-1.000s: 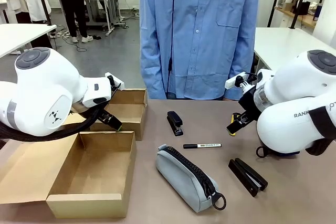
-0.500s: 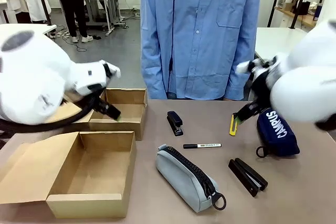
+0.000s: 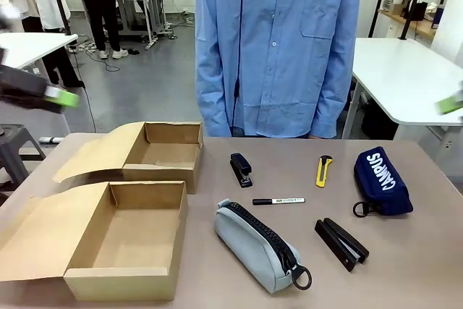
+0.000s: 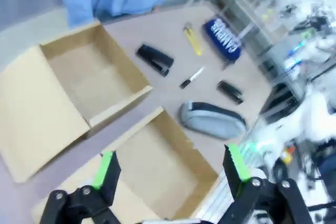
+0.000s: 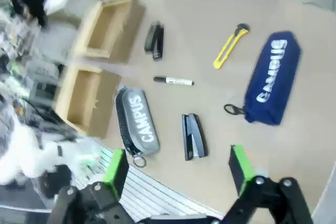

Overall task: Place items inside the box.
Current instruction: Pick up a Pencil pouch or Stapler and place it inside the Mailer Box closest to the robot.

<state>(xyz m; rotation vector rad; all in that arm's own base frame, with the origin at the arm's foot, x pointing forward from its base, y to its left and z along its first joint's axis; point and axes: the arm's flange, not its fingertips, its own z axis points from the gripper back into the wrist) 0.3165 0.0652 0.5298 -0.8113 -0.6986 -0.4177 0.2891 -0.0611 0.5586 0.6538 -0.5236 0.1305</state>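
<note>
Well below the left claw and right claw, both risen away, wide and empty, the box holds nothing.

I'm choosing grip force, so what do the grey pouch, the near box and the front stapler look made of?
Grey pouch: likely woven fabric, matte, judging by its soft rounded shape and zip. Near box: plain brown cardboard, matte, with folded flaps. Front stapler: hard, black, slightly glossy; plastic or painted metal, cannot tell which.
</note>
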